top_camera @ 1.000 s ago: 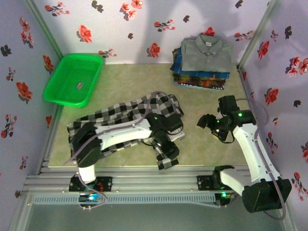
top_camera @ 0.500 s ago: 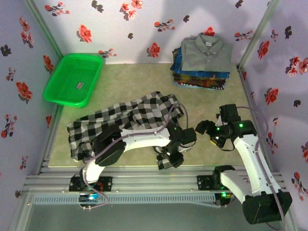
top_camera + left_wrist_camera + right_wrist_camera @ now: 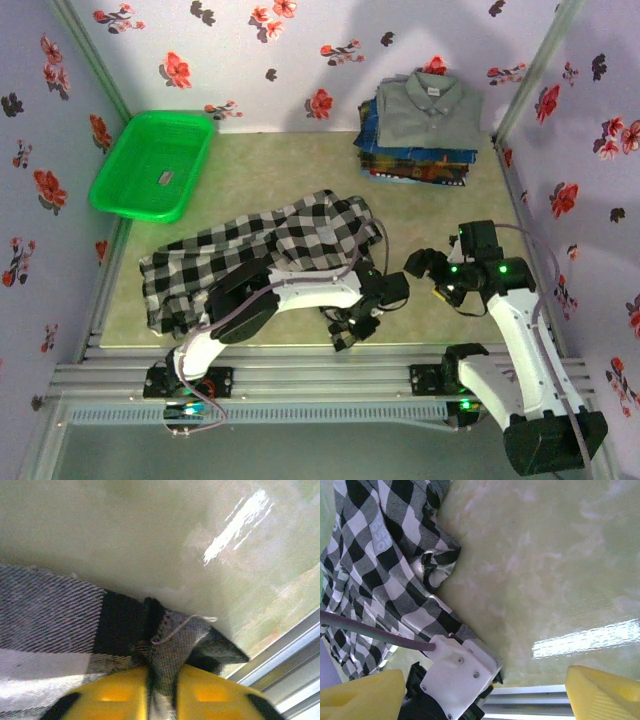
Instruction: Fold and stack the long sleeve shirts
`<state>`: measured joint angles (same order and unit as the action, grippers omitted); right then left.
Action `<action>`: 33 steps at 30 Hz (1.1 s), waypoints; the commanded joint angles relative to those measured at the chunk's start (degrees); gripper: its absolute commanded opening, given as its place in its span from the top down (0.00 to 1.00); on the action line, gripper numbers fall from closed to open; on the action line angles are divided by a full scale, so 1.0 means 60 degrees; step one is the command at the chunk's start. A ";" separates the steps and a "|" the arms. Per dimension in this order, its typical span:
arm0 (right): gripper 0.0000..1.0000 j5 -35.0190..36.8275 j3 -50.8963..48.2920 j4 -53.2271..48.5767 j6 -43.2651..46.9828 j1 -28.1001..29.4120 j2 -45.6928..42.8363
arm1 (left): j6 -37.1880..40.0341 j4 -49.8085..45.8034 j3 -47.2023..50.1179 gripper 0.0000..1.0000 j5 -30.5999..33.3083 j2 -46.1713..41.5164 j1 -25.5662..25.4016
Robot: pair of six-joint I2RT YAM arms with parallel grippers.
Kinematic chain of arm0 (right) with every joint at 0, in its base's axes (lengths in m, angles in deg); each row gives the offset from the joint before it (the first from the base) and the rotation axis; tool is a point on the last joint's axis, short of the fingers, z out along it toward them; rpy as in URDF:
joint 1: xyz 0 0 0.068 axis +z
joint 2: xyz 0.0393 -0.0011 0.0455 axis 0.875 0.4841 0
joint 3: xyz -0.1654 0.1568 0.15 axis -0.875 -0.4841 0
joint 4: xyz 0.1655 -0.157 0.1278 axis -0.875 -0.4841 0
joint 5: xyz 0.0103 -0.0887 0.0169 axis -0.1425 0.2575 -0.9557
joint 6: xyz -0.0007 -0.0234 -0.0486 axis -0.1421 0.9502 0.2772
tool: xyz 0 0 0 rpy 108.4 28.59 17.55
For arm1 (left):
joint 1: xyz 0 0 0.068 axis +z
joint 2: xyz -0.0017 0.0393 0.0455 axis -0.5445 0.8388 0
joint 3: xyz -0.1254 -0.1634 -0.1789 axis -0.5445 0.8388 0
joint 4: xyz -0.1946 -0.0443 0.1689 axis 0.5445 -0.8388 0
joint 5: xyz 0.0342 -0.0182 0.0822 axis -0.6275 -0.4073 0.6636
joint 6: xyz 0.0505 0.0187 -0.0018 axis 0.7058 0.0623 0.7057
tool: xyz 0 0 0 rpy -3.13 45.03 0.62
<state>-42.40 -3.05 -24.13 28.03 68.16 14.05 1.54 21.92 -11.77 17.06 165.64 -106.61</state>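
Shirt (image 3: pixel 50 615) corner now pinched in left gripper (image 3: pixel 161 682).

The checked shirt (image 3: pixel 290 235) lies spread and rumpled near the front; folded shirts (image 3: pixel 415 160) sit stacked far right, a grey shirt (image 3: pixel 430 110) on top.

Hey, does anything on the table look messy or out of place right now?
Yes. The checked shirt lies rumpled and unfolded at the near left, unlike the neat folded stack at the far right. The left gripper pinches a near edge of it.
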 commanded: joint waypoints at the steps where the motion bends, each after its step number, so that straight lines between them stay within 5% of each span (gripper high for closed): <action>1: 0.15 -0.0318 -0.0282 0.0208 -0.0107 -0.0030 -0.0153 | -0.0363 0.0614 0.0385 0.90 0.0227 -0.0791 0.0338; 6: 0.15 -0.0737 -0.0847 0.0887 -0.0527 -0.0029 -0.0201 | -0.1122 0.1321 0.1112 0.93 -0.0208 -0.3018 0.1568; 13: 0.15 -0.0880 -0.1370 0.2706 -0.1411 0.0549 0.0480 | -0.2490 0.3106 0.2873 0.93 -0.1177 -0.6077 0.4330; 23: 0.15 -0.0140 0.0400 0.4227 -0.1408 0.2813 0.3956 | -0.2757 0.3994 0.5409 0.92 -0.1969 -0.8574 0.7867; 33: 0.14 -0.0054 0.2851 0.4846 -0.1177 0.4194 0.7141 | -0.2028 0.3697 0.6448 0.91 -0.2441 -0.9521 1.0163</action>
<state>-43.54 10.87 3.56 19.88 91.92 53.35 -13.11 44.04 25.89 4.56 109.45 -47.64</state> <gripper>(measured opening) 0.858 0.088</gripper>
